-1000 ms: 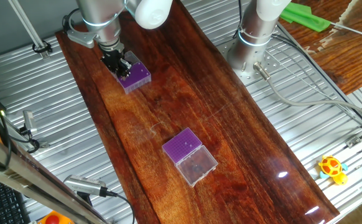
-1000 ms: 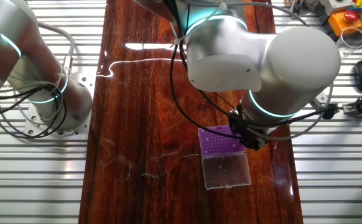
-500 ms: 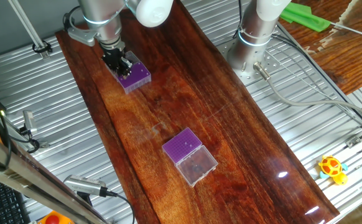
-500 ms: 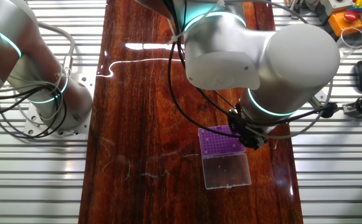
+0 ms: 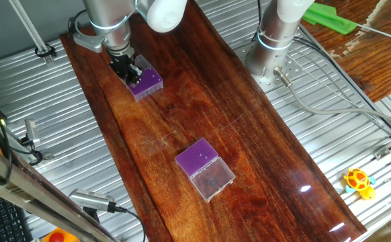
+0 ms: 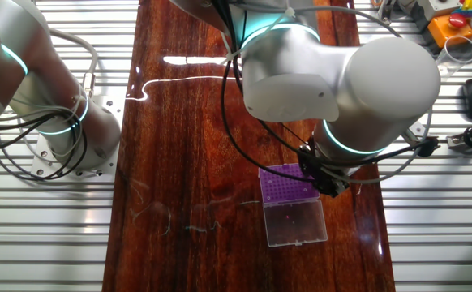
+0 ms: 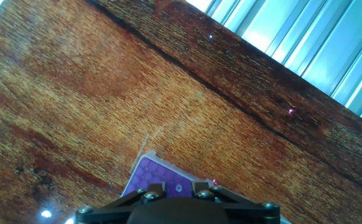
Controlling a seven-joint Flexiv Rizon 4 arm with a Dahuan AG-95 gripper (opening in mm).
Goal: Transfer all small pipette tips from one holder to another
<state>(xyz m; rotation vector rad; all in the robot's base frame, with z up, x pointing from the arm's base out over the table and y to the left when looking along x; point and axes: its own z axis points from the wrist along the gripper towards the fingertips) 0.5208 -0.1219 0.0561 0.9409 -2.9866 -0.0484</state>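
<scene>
Hand view: gripper over far holder (finger state unclear); near holder well apart.

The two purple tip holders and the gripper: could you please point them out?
holder under the gripper [image 5: 148, 81]: one fixed view, purple top.
holder with clear lid [image 5: 199, 158]: one fixed view, purple top.
gripper [image 5: 127, 69]: one fixed view, between fingertips.

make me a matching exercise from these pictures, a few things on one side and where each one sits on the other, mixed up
Things:
1. gripper
2. second tip box
3. yellow turtle toy
4. green object

Places:
A. on the ribbed metal surface beside the wooden board, near the lower right corner of one fixed view
B. at the top right edge of that view, beyond the grey robot base
C. down at the purple tip box at the far end of the board
D. alone near the middle of the wooden board

Pairs: 1-C, 2-D, 3-A, 4-B
</scene>
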